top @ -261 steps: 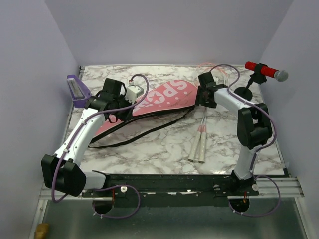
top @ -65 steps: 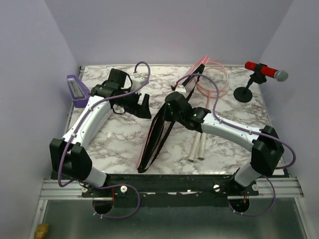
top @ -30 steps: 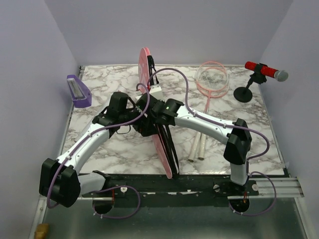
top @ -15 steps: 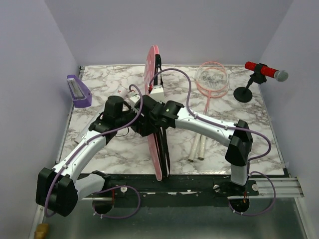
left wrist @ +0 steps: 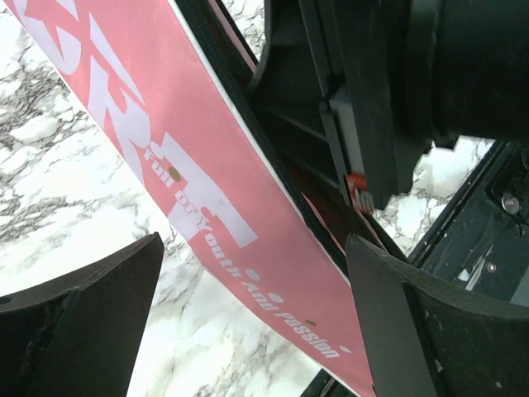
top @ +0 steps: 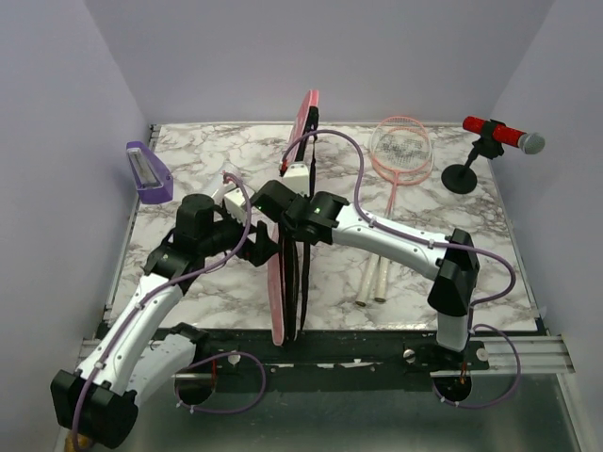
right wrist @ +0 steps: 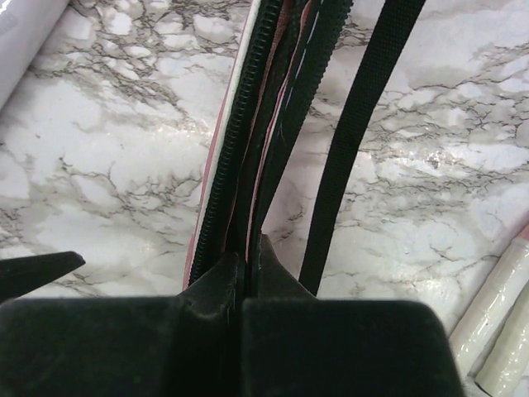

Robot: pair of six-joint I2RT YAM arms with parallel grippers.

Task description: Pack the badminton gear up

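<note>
Near the middle of the white marble-patterned table (top: pixel 415 301), the long pink fabric bag (top: pixel 277 299) with white lettering stands on edge. It runs from the near rim toward the back wall, and its zippered edge seems to be uppermost.

The bag looks light and soft. It is thin cloth with no frame of its own, so it will likely sag or fold wherever it is unsupported, and the smooth printed face would probably slip under a loose pinch. The black zipper tape (right wrist: pixel 235 141) along the open edge seems the firmest place to hold, being ribbed and stitched. The loose black strap (right wrist: pixel 355 141) hanging beside it could snag.

The right gripper (right wrist: pixel 248 248) has its jaws pressed together on that zippered edge. Its arm reaches from the right base across the table, with the wrist camera looking along the seam.

The left gripper (left wrist: pixel 248 281) has its fingers spread wide and faces the bag's lettered side from the left. I cannot tell whether either finger touches the cloth. Its arm rises from the left base and turns at the wrist toward the bag's middle.

Two thin pink-framed rackets (top: pixel 403 151) with pale handles lie to the right of the bag, apart from it and not yet packed.
</note>
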